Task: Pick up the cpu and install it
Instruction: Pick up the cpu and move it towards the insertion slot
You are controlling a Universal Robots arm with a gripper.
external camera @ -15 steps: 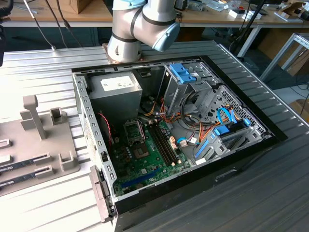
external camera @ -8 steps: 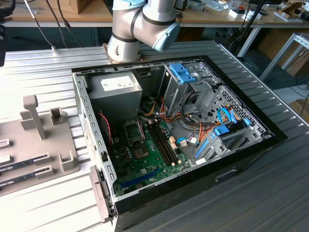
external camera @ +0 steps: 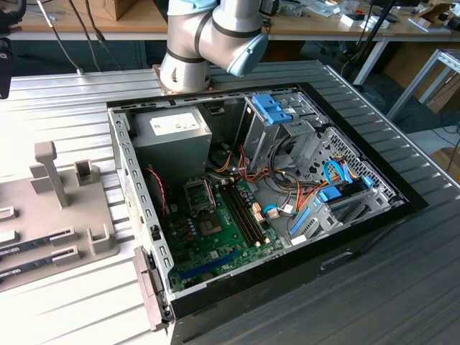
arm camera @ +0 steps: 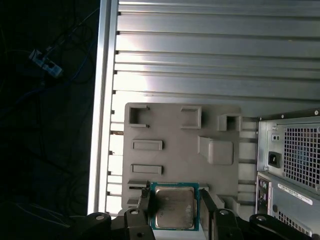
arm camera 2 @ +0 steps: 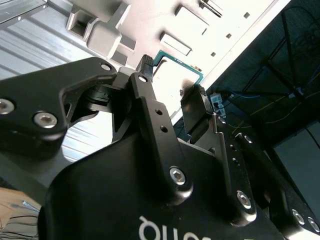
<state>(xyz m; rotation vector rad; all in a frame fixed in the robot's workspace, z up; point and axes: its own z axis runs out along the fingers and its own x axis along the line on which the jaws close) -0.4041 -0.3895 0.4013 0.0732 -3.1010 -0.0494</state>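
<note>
Exterior view showed open computer case (external camera: 126, 180) at centre, arm (external camera: 208, 36) rising past its far edge, grey fixture tray (external camera: 36, 208) at exterior view's left. First wrist view: gripper (arm camera: 175, 193) pinched cpu (arm camera: 173, 209) by two opposite sides at tray's edge; lifted, not resting.

cpu (arm camera 2: 175, 72) partly hidden behind fingers (arm camera 2: 145, 85), arm (external camera: 215, 32) cropped at top

An open computer case (external camera: 123, 167) lay on the ribbed metal table (external camera: 65, 115); the arm (external camera: 208, 36) stood at its far edge, a grey fixture tray (external camera: 43, 215) toward the exterior view's left.
</note>
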